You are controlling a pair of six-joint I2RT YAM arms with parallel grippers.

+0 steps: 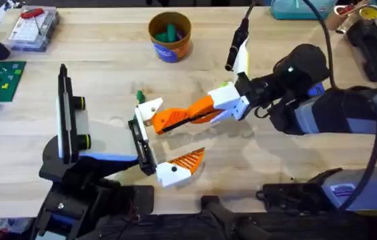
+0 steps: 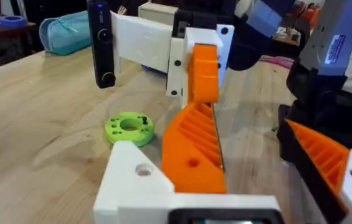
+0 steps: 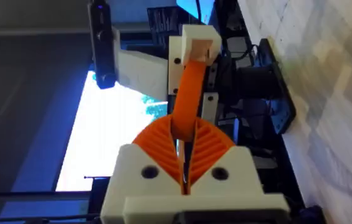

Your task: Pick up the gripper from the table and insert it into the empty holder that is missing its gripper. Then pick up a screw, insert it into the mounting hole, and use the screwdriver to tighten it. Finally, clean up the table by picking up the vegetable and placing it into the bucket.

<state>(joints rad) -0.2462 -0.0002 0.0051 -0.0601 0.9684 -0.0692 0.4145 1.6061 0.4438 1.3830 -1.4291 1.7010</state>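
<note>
our right claw (image 1: 225, 107) pinches the gripper (image 1: 181, 115), its tip touching the holder (image 1: 149, 107) on the left claw's (image 1: 149, 140) spread jaw bar. on the tabletop (image 1: 108, 73) behind, the bucket (image 1: 170, 37) holds a vegetable (image 1: 169, 32).

The bucket (image 1: 170, 37) stands at the back of the worktop (image 1: 108, 80), behind the holder (image 1: 149, 107).
</note>
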